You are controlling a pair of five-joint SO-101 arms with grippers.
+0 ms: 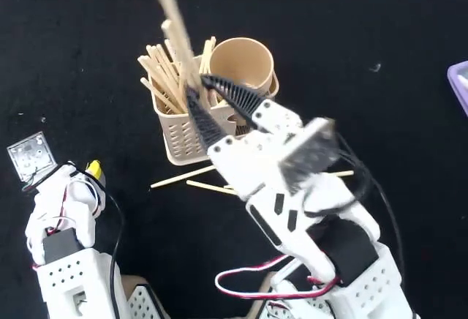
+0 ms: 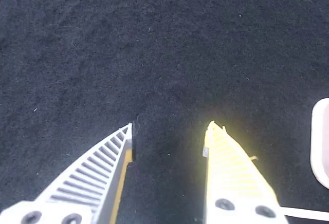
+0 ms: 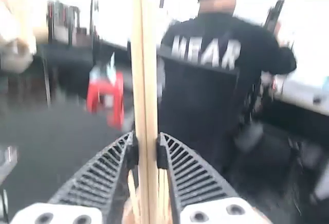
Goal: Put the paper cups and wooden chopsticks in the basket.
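Right pincer (image 1: 196, 85) clenched on held chopsticks (image 3: 145, 54), sticking up over the basket (image 1: 179, 140). Basket contains a paper cup (image 1: 241, 59) and a chopstick bundle (image 1: 162, 77). Loose chopsticks (image 1: 183, 178) lie on the worktop (image 1: 365, 41) just beside the basket. Left pincer (image 2: 169, 129) released, fingers apart above the worktop.

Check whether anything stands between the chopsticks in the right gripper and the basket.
Nothing visible does. The right gripper holds the chopsticks over the basket. Inside, a bundle of chopsticks and a paper cup crowd it, so the held ones may catch on them.
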